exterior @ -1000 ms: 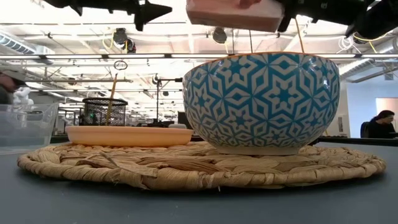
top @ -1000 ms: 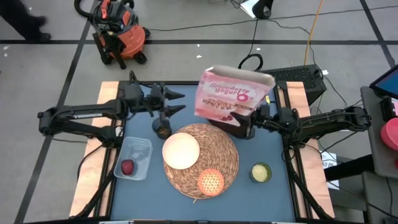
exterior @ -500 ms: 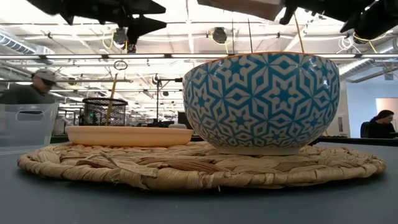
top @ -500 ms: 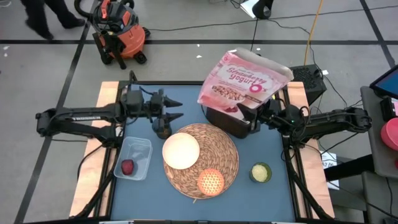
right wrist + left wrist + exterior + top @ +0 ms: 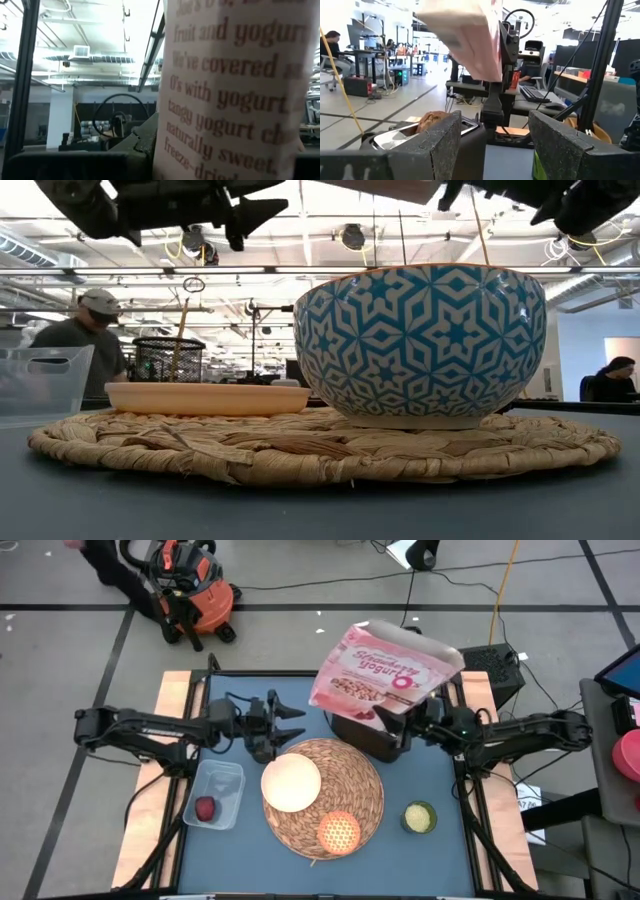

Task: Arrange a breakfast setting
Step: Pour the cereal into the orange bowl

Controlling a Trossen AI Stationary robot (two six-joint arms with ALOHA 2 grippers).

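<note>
The round straw placemat [image 5: 362, 802] carries the bowl [image 5: 290, 783], cream inside and blue-and-white outside [image 5: 430, 345], and the small orange dish [image 5: 338, 832]. The dark-red fruit [image 5: 205, 808] lies in the clear tub [image 5: 222, 780]. My right gripper [image 5: 405, 720] is shut on the pink-white cereal box [image 5: 385, 675], held up over the table's far right part. My left gripper [image 5: 298, 722] is open and empty just left of the placemat's far edge, over the dark cup [image 5: 262, 750], which it mostly hides. My right gripper pinches the cereal box between its two fingers at the lower end [image 5: 398, 708]; the printed side panel [image 5: 235, 90] fills the right half of its wrist view. The fingers come from the table's right, slanting upward. The box is lifted clear and tilted, its open top flaps [image 5: 440, 648] toward the far edge.
A dark box-shaped appliance [image 5: 362, 735] stands under the held box at the placemat's far right. A small green-yellow cup [image 5: 419, 817] sits right of the placemat. People are in the room beyond the table [image 5: 95, 345].
My left gripper has sunk and gone toward the table's near edge, coming over the dark cup, its fingers still apart. My right gripper has risen a little and tipped upward with the cereal box, whose bottom edge has climbed almost out of the low view's top.
</note>
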